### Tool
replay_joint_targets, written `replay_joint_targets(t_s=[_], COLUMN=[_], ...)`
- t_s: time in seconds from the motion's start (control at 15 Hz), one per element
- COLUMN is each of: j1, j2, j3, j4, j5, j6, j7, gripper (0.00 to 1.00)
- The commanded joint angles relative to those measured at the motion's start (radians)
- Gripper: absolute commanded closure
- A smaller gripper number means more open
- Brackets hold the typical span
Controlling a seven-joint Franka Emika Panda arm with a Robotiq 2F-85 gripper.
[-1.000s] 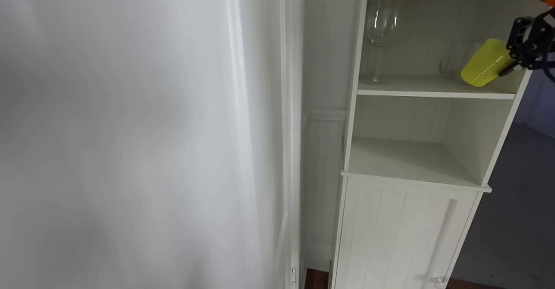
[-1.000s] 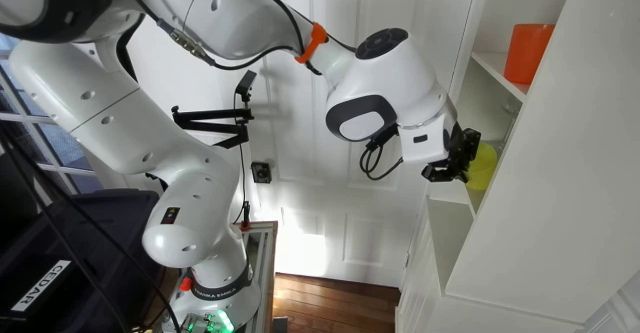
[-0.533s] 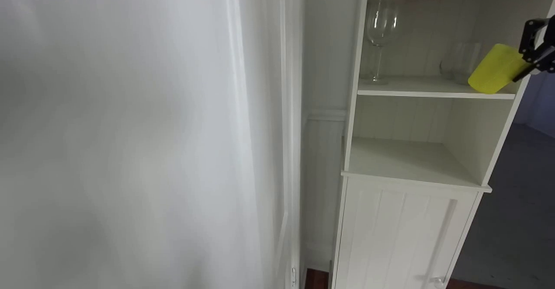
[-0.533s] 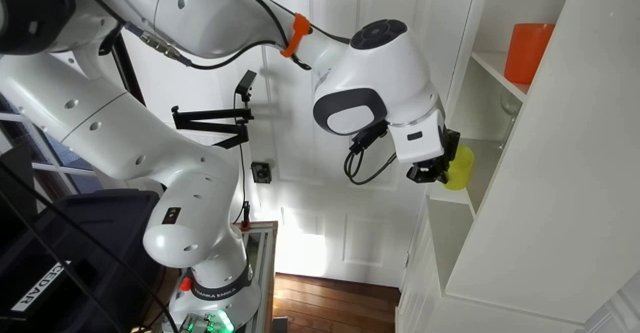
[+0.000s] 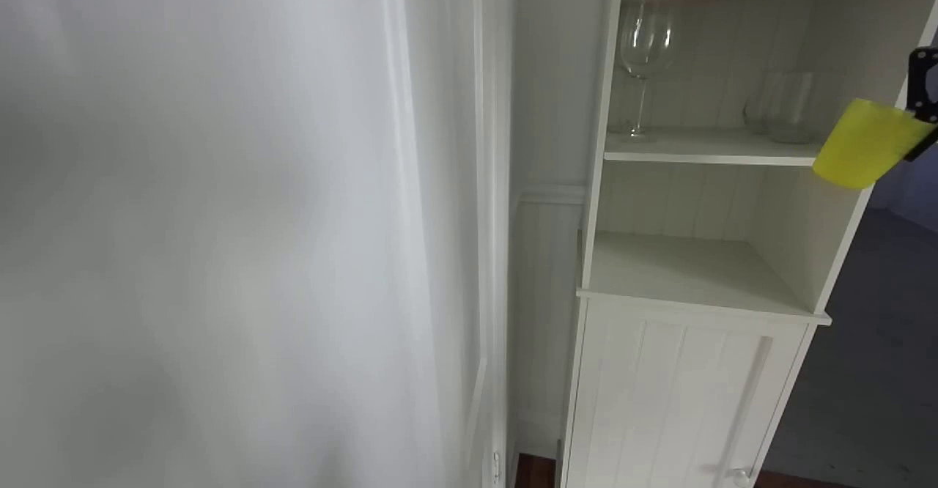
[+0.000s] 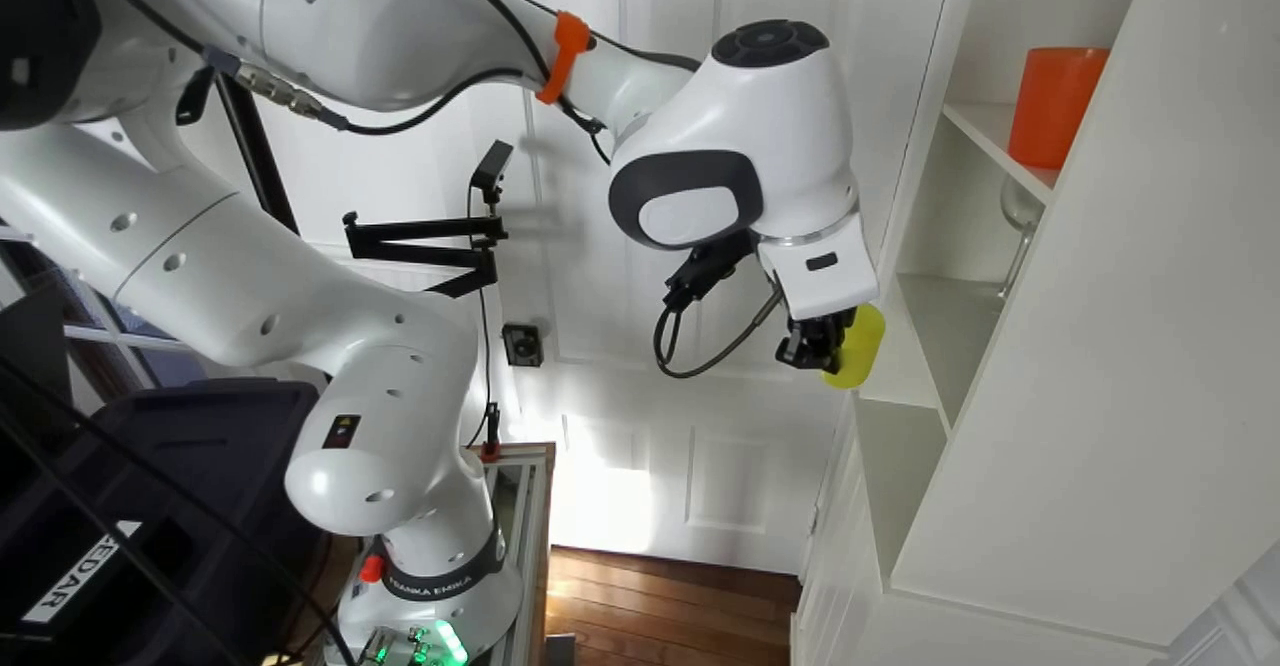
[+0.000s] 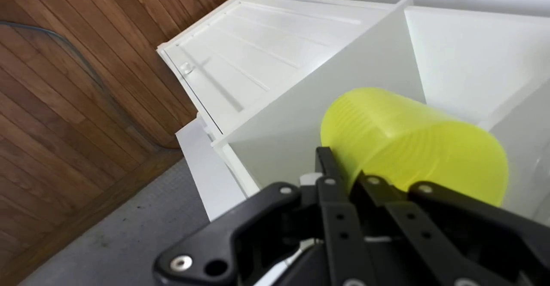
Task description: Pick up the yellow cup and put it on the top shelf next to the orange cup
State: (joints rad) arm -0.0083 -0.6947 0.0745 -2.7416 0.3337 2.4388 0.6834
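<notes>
Yellow cup [image 7: 408, 144] is held tilted in air before cabinet [image 5: 681, 400]. Gripper [image 7: 346, 165] is narrow; cup's wall near rim is pinched in it. Open mouth is shown only in wrist view. Orange cup [image 6: 1058, 106] on upper shelf [image 6: 985, 126] is seen only in exterior view. On middle shelf [image 5: 707, 145], wine glass [image 5: 645, 45] is seen left, tumbler [image 5: 793, 107] right.
</notes>
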Motion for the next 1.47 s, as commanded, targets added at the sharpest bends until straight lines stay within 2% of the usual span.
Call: replay_joint_targets(t_s=[0.0, 0.33, 0.6, 0.67, 1.0, 1.07, 1.4], j1=[-0.019, -0.036, -0.028, -0.034, -0.034, -0.009, 0.035], j2=[-0.073, -0.164, -0.245, -0.187, -0.234, -0.238, -0.218], j3=[0.017, 0.059, 0.073, 0.074, 0.079, 0.065, 0.043], j4=[0.003, 0.037, 0.089, 0.072, 0.086, 0.104, 0.255], j5=[-0.066, -0.159, -0.179, -0.146, -0.148, -0.141, -0.16], j6=[-0.106, -0.239, -0.373, -0.308, -0.358, -0.339, -0.373], j7=[-0.077, -0.135, -0.171, -0.159, -0.174, -0.216, -0.384], gripper=[0.99, 0.99, 0.99, 0.96, 0.96, 0.99, 0.99])
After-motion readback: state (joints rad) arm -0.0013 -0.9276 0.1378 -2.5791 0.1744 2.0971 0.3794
